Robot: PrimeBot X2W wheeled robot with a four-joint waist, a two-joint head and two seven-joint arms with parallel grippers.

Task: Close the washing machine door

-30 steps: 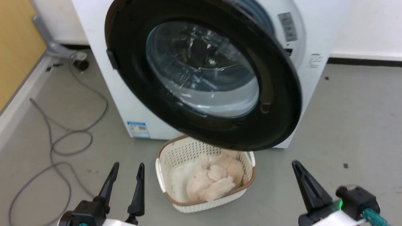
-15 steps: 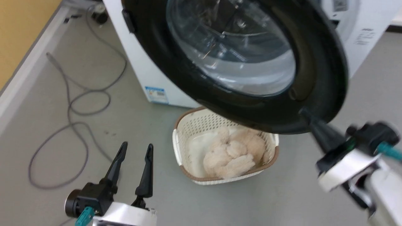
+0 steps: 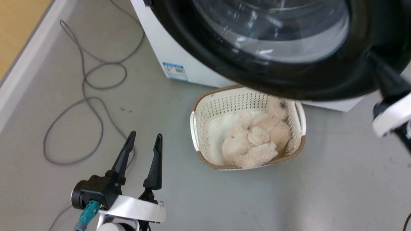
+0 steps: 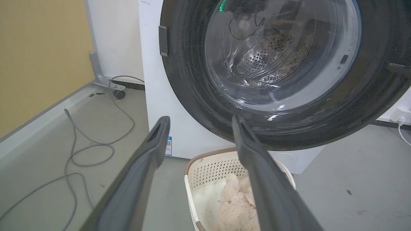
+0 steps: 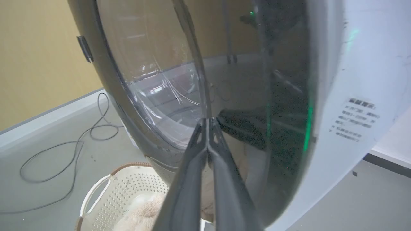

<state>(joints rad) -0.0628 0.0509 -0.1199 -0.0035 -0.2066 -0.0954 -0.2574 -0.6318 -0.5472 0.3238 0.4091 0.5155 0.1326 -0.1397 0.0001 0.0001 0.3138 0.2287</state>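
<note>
The washing machine door (image 3: 289, 85), black-rimmed with a bulging glass window (image 3: 273, 29), stands swung out from the white washing machine (image 3: 167, 48). My right gripper (image 3: 372, 57) is shut, fingers pressed together with nothing between them, and its tip meets the door's rim at the lower right. In the right wrist view the joined fingertips (image 5: 207, 122) lie against the door (image 5: 154, 96), with the machine's white front (image 5: 353, 80) to the right. My left gripper (image 3: 144, 136) is held open well above the floor, well short of the door (image 4: 289, 128). The steel drum (image 4: 260, 57) shows through the glass.
A cream laundry basket (image 3: 297, 125) holding a fluffy beige bundle (image 3: 253, 144) sits on the floor right under the door. Grey cable loops (image 3: 86, 96) lie on the floor to the left, by a yellow wall (image 3: 16, 25) with a pale skirting. A blue label (image 3: 175, 71) marks the machine's lower front.
The head camera has tipped and shifted. My right gripper has moved across to the door's rim. The left gripper has stayed open, well above the floor.
</note>
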